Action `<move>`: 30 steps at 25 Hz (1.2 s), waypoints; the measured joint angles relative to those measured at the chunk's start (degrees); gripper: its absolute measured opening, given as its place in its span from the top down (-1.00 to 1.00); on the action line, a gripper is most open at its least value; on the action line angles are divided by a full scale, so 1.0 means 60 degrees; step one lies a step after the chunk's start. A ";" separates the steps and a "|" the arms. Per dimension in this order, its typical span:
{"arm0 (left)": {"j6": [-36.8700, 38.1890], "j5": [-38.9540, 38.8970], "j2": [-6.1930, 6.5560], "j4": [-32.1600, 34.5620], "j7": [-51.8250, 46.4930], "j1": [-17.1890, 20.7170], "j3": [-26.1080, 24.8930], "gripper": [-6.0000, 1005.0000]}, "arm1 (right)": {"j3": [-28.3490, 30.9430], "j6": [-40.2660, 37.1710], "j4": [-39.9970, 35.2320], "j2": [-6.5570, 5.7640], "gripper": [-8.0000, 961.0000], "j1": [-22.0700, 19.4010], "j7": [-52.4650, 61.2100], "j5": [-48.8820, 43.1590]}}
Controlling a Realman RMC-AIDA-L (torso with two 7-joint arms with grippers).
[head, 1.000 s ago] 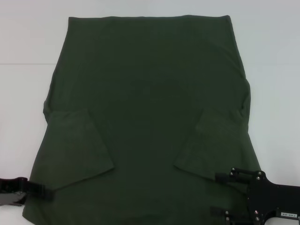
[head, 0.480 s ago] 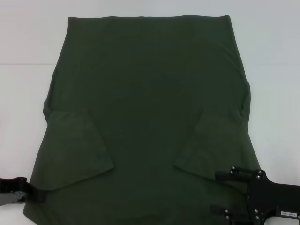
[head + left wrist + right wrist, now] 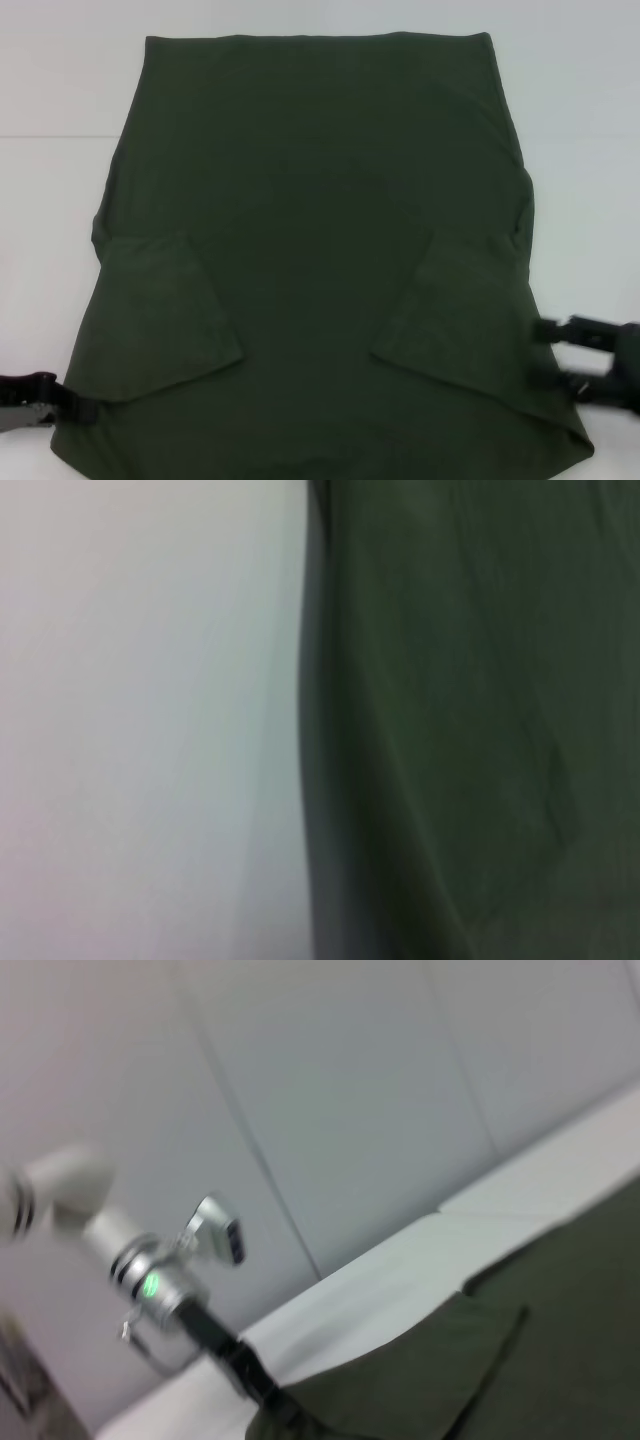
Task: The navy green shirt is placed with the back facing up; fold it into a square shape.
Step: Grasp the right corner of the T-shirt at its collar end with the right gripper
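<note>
shirt (image 3: 320,230) flat on table (image 3: 50,80) | sleeves folded inward | left hand (image 3: 75,405) at edge

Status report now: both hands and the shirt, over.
Left hand at shirt's near left edge. Right hand beside near right edge. Navy green shirt flat, sleeves folded in. Nothing obstructing.

Even, bright light without glare; both wrist views are blurred, and the right gripper (image 3: 560,355) smears.

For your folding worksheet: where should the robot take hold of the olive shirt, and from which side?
Probably the near corners of the navy green shirt, each gripper coming in from its own side. Both sleeves are already folded inward, leaving straight side edges; the left gripper and right gripper sit right there.
</note>
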 joint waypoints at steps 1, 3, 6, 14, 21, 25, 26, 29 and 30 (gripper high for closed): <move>0.0052 -0.0131 0.0043 -0.0008 0.0066 0.0004 -0.0013 0.92 | 0.0132 -0.0135 -0.0151 -0.0163 -0.69 0.0035 0.1038 -0.0002; 0.0127 -0.0212 0.0072 -0.0012 0.0155 0.0014 -0.0045 0.92 | 0.0226 -0.0152 -0.0320 -0.0533 -0.69 0.0138 0.3255 -0.0022; 0.0271 -0.0302 0.0128 -0.0013 0.0378 0.0016 -0.0086 0.92 | 0.0144 -0.0140 -0.0365 -0.1134 -0.68 0.0287 0.5796 -0.0090; 0.0342 -0.0333 0.0186 -0.0013 0.0492 0.0013 -0.0105 0.92 | 0.0203 0.0090 -0.0748 -0.1958 -0.68 0.0904 0.9726 -0.2311; 0.0343 -0.0400 0.0187 -0.0013 0.0497 0.0013 -0.0236 0.92 | 0.0177 0.0373 -0.1058 -0.1897 -0.68 0.1713 1.0592 -0.4195; 0.0329 -0.0429 0.0187 -0.0013 0.0501 0.0013 -0.0244 0.92 | -0.0071 0.0514 -0.1014 -0.1650 -0.68 0.2072 1.0645 -0.4888; 0.0324 -0.0429 0.0186 -0.0013 0.0503 0.0013 -0.0245 0.92 | -0.0138 0.0562 -0.1012 -0.1591 -0.68 0.2122 1.0651 -0.5023; 0.0293 -0.0430 0.0187 -0.0013 0.0505 0.0013 -0.0244 0.92 | -0.0374 0.0733 -0.1003 -0.1408 -0.68 0.2249 1.0657 -0.5463; 0.0282 -0.0430 0.0186 -0.0013 0.0506 0.0013 -0.0243 0.92 | -0.0437 0.0770 -0.0998 -0.1345 -0.68 0.2274 1.0644 -0.5573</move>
